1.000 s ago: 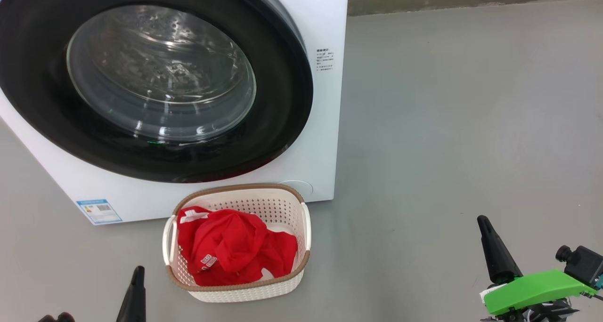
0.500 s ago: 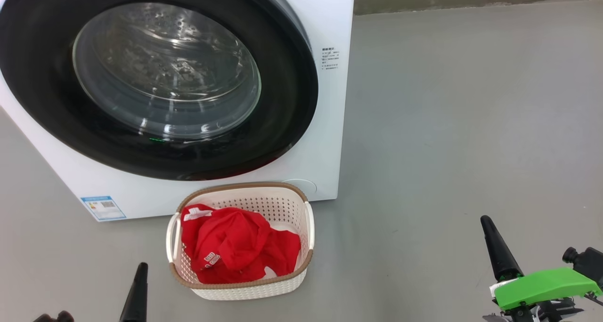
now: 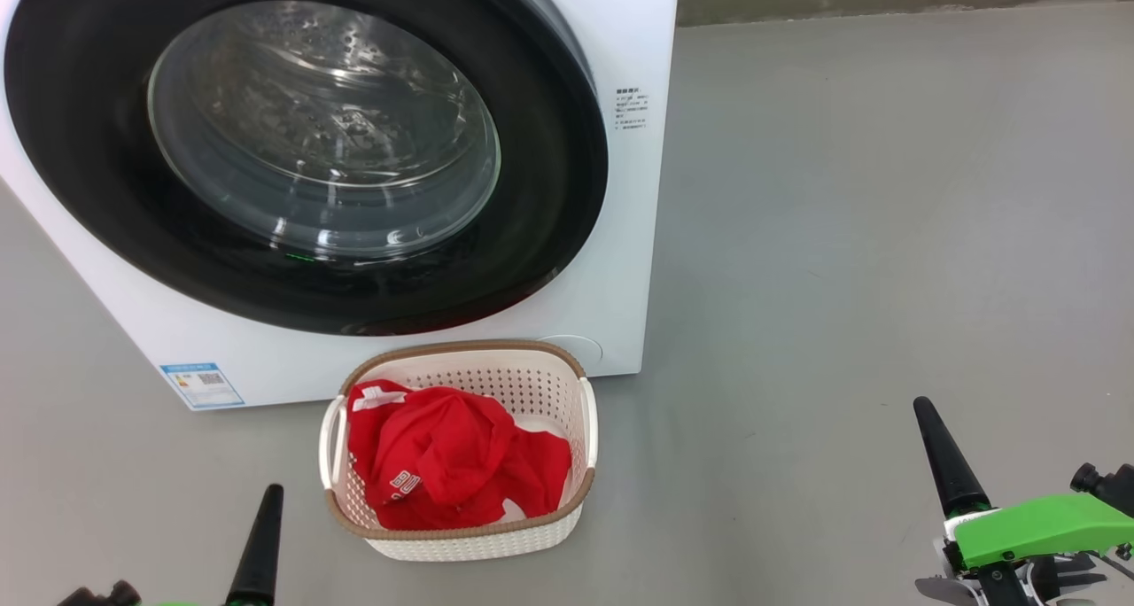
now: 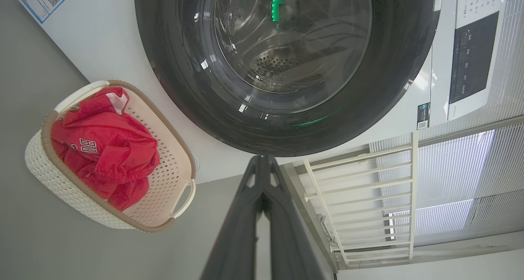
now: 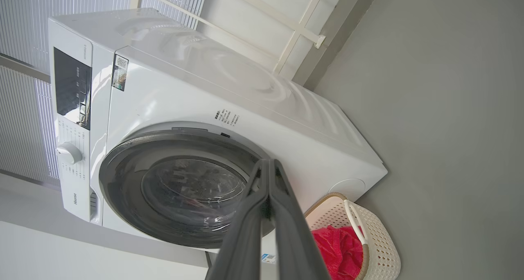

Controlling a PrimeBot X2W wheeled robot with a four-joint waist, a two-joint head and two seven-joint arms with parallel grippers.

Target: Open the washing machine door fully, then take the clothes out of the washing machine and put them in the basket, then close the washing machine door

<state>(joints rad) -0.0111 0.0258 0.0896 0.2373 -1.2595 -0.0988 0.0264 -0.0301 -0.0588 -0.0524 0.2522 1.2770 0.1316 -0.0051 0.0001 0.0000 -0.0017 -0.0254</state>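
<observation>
Nearest, my left gripper and right gripper: fingers pressed together, both empty. Beyond, the clothes: heaped in the basket, which stood against the washing machine; soft and light, I judged, best pinched at a raised fold. The washing machine door: lay shut; rigid, its gloss probably slippery.

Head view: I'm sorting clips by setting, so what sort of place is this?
Probably a home laundry area, or a mock-up of one: a white front-loading washing machine on a bare grey floor, a perforated basket of red clothes before it, and slatted blinds behind.
</observation>
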